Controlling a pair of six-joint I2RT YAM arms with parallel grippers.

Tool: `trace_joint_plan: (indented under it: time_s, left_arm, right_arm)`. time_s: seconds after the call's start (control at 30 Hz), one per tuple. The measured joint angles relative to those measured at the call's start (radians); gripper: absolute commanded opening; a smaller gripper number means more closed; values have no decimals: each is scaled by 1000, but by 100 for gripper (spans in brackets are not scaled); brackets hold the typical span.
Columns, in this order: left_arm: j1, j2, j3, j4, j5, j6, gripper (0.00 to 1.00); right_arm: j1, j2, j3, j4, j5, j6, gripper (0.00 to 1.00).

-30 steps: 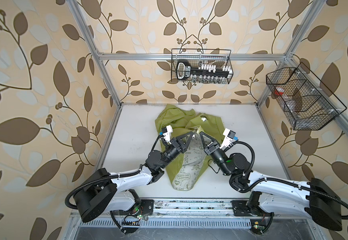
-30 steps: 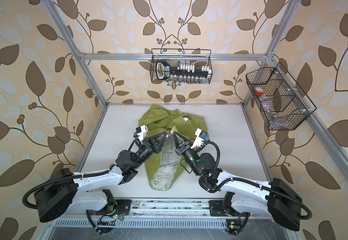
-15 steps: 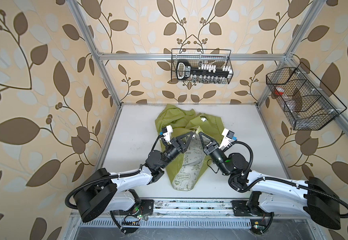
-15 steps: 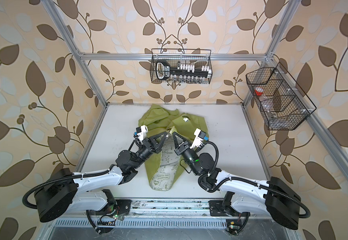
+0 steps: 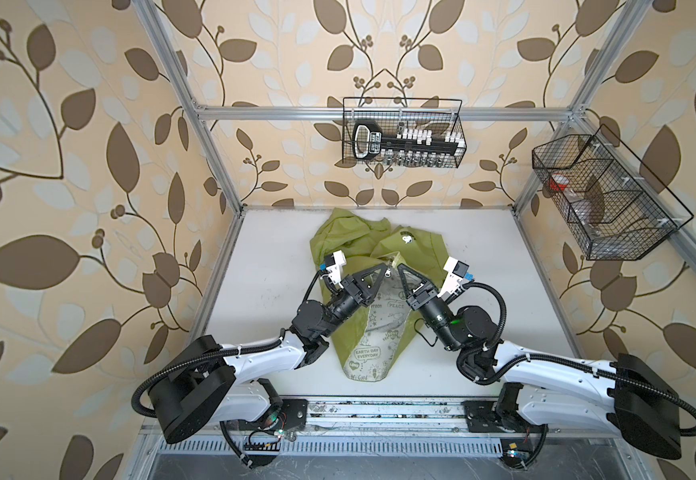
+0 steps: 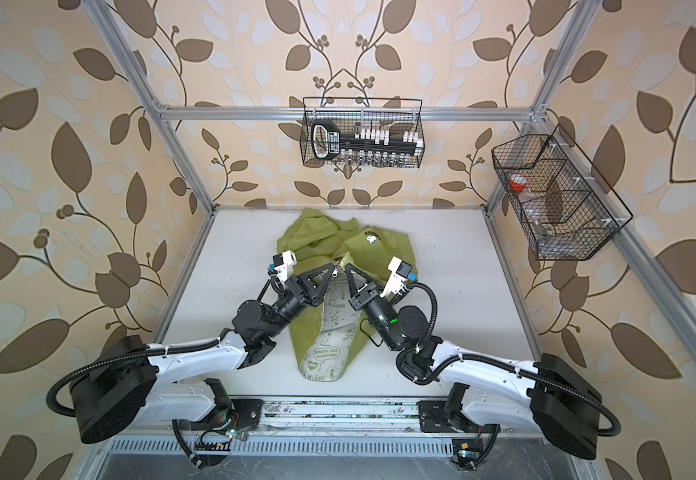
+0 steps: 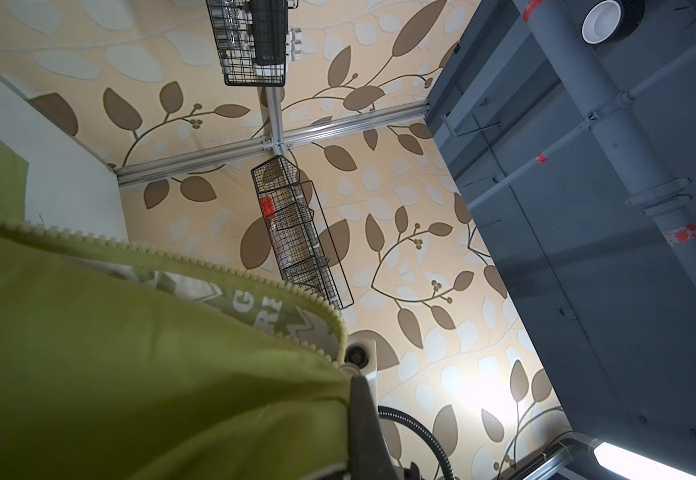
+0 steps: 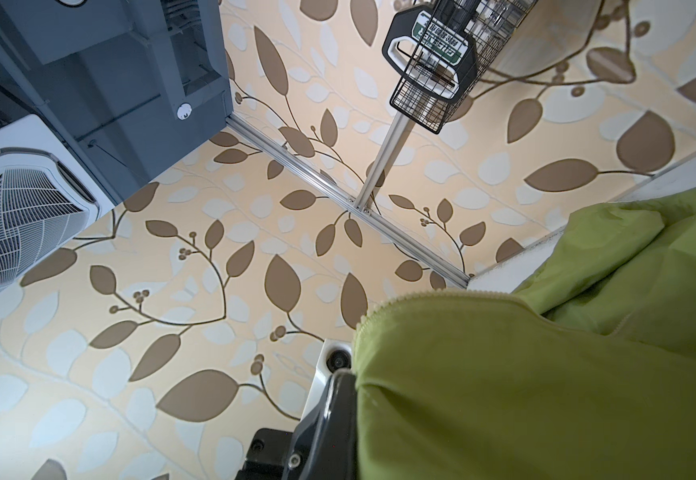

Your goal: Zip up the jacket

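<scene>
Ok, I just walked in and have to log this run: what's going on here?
Two robot arms work on a lime-green jacket on the white table. The left gripper and right gripper are each shut on a front zipper edge, tips close together. Between the arms the front gapes, printed lining showing: not zipped yet.

The left arm (image 5: pixel 263 357) and right arm (image 5: pixel 554 368) angle inward, wrists raised — jaws pinched closed, tips almost meeting.
</scene>
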Motion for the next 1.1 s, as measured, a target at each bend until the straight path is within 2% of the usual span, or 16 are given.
trace_joint_plan:
  time_s: [1.1]
  left_arm:
    - [0,4,0,0,13,0,0]
  right_arm:
    - [0,0,0,15,-5,31,0]
